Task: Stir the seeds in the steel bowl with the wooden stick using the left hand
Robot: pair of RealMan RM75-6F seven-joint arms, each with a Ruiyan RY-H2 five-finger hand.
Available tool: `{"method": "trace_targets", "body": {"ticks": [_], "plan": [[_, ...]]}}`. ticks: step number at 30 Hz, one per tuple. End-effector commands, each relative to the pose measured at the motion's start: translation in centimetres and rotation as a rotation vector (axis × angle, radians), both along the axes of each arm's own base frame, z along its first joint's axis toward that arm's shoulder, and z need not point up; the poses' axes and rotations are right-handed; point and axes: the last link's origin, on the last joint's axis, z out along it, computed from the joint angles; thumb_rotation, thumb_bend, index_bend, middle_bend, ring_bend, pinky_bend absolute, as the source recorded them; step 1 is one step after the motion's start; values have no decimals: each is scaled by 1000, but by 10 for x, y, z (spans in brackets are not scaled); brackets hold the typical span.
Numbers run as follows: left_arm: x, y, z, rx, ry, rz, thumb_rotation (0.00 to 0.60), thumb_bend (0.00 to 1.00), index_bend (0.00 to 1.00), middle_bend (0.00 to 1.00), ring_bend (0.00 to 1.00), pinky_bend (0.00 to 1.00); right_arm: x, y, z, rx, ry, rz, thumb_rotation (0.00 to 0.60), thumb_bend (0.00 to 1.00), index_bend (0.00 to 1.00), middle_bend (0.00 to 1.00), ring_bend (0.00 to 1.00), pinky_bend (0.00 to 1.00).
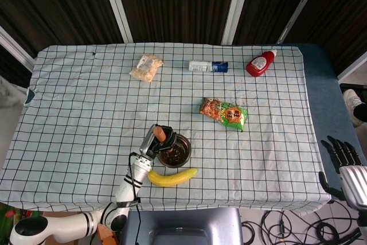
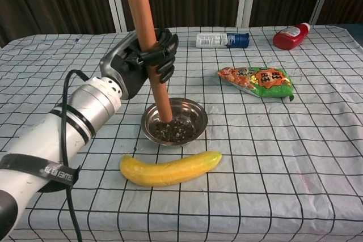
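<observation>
My left hand point(image 2: 146, 60) point(image 1: 157, 139) grips a wooden stick point(image 2: 148, 49) and holds it nearly upright. The stick's lower end sits inside the steel bowl point(image 2: 193, 117) point(image 1: 182, 154), just above the dark seeds point(image 2: 176, 130) at the bowl's left side. The bowl stands near the table's front middle. In the head view the stick point(image 1: 160, 135) shows only as a short brown stub above the bowl's left rim. My right hand point(image 1: 344, 156) hangs off the table's right edge with its fingers spread and nothing in it.
A yellow banana point(image 2: 170, 168) lies just in front of the bowl. A green and orange snack bag point(image 2: 258, 80) lies to the right. At the back are a beige packet point(image 2: 139, 45), a lying white and blue bottle point(image 2: 221, 39) and a red ketchup bottle point(image 2: 290, 35).
</observation>
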Motion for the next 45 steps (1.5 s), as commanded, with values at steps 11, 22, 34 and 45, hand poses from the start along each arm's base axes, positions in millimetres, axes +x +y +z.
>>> {"method": "trace_targets", "body": {"ticks": [11,22,34,45], "plan": [[-17,-11,-34,-28,45,-3,600,1000,985,1000,887,985,-1,2,4,-10,-11,2,600,446,0,0,0,0],[-15,-11,-33,-14,-8,-9,600,1000,985,1000,886,983,-1,3,5,-13,-15,4,600,446,0,0,0,0],[-1,-5,-27,-35,-31,-5,600,987,983,1000,873,967,-1,3,6,-17,-15,4,600,445,0,0,0,0],[-11,-17,-52,-94,10,6,600,981,981,1000,857,951,-1,4,9,-27,-24,4,600,446,0,0,0,0]]}}
